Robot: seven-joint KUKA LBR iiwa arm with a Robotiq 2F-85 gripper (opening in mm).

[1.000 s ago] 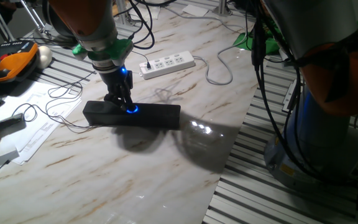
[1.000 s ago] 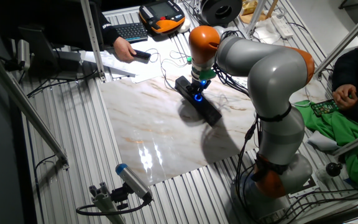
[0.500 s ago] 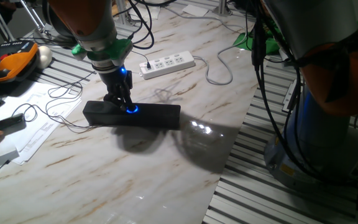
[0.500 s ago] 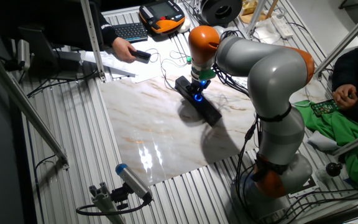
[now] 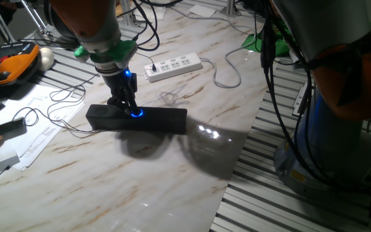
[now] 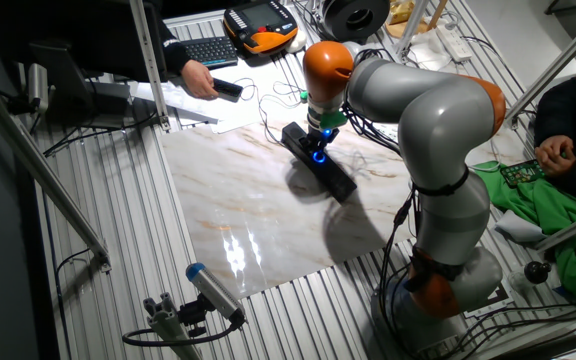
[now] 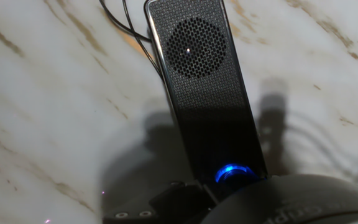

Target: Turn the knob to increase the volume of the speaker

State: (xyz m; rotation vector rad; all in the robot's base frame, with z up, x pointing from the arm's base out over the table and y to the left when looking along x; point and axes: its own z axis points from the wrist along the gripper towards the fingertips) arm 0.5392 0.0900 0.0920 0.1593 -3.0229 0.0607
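Note:
The speaker [image 5: 153, 120] is a long black bar lying on the marble table; it also shows in the other fixed view [image 6: 336, 180] and in the hand view [image 7: 197, 81], with its round grille towards the top. The knob [image 5: 137, 114] glows blue at the bar's middle, and shows in the other fixed view [image 6: 317, 156] and low in the hand view [image 7: 232, 173]. My gripper [image 5: 131, 109] points straight down onto the knob, with its fingers closed around it. In the hand view the gripper's dark body hides part of the knob.
A white power strip [image 5: 172, 66] lies behind the speaker, with a grey cable [image 5: 227, 76] beside it. Thin black cables [image 5: 63, 113] run left from the speaker over papers. A person's hand holds a black phone [image 5: 8, 127] at the left. An orange pendant [image 5: 15, 61] lies at the far left.
The person's hand with the phone at the left edge shifts slightly. The gripper, knob and speaker show no visible movement.

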